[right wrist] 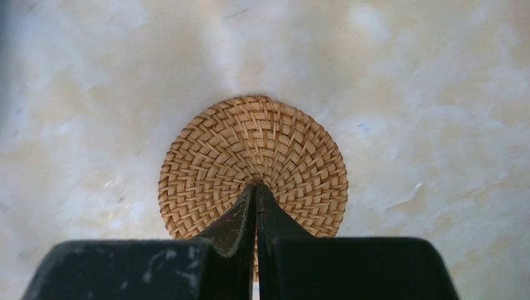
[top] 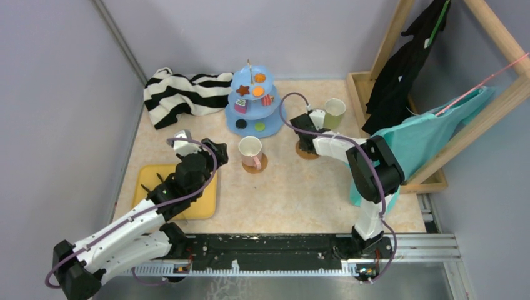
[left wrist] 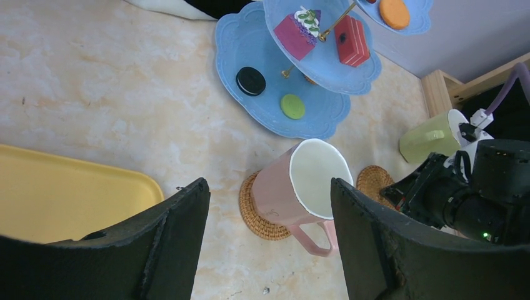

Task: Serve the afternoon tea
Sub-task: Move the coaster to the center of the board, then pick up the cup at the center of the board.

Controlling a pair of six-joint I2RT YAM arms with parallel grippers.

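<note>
Beyond my right end effector (right wrist: 256,187), fingers pressed together over the bare coaster (right wrist: 250,147), the yellow-green cup (top: 334,112) stands at about two o'clock. My left end effector (left wrist: 269,197) gapes empty, farther off.

Top external looks steeply down on the desk (top: 300,194) from its near edge. Left wrist slants toward the pink cup (left wrist: 275,194). Right wrist hangs close over the woven coaster (right wrist: 253,156) all share.
</note>
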